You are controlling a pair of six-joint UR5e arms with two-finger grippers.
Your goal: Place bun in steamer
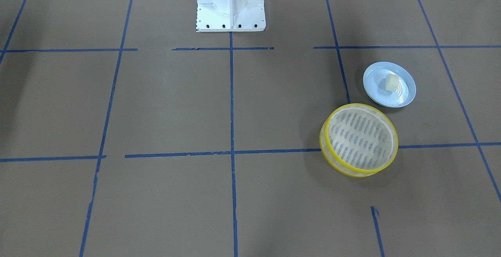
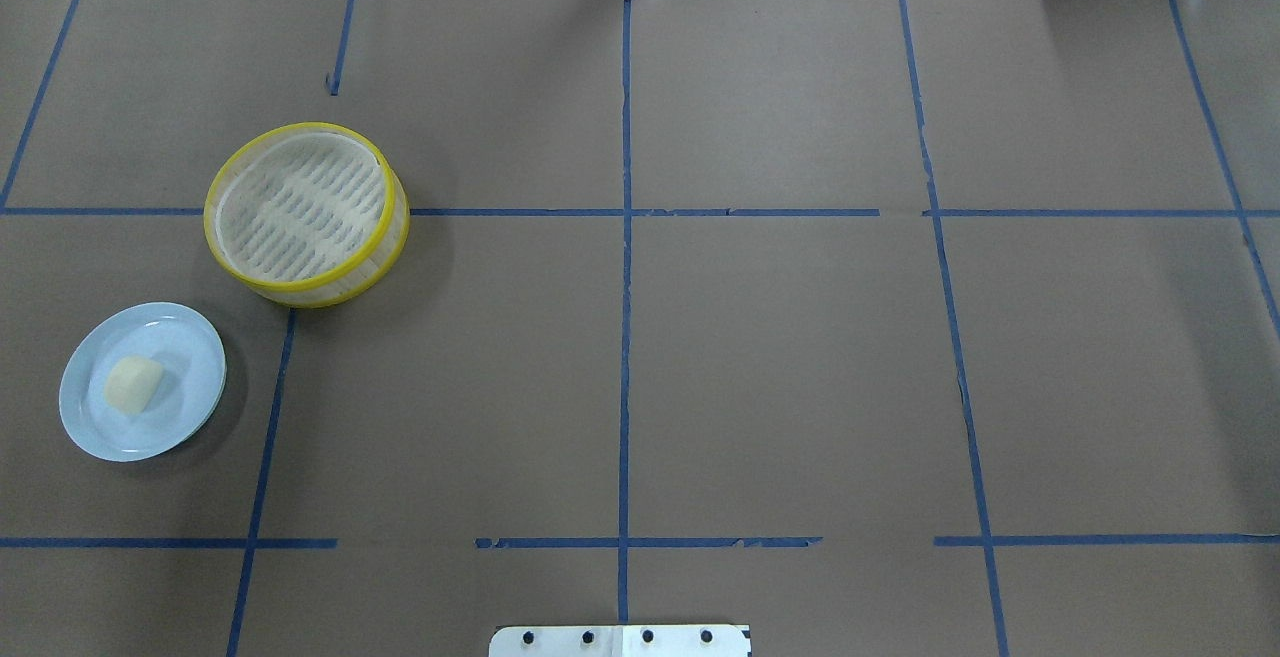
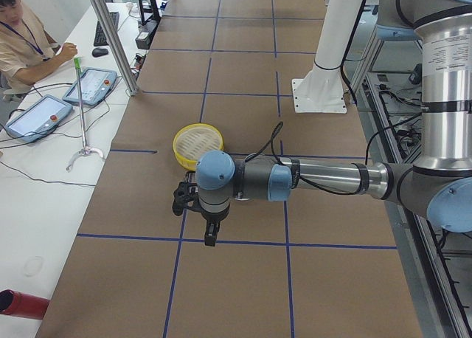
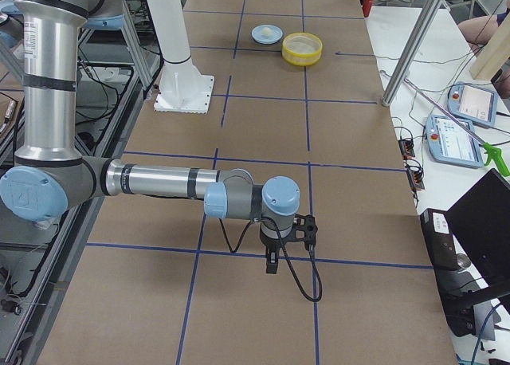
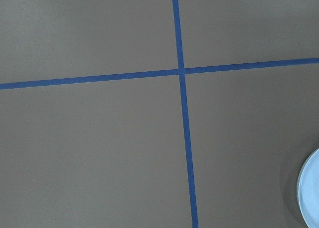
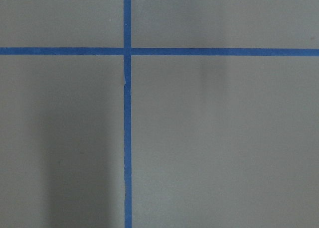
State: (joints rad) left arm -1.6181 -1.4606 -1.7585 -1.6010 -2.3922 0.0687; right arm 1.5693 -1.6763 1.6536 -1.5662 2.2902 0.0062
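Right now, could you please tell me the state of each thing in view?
bun: resting on the plate, ungripped
steamer: upright, uncovered, nothing inside
plate: flat, holding the bun
left claw: open
right claw: open

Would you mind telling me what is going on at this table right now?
Nothing is being handled yet. The small cream-white rounded bun lies on the light-blue round plate, beside the empty round yellow-rimmed steamer basket. The left claw hangs over the brown paper-covered table near the plate, and the right claw is far off. Neither touches anything.
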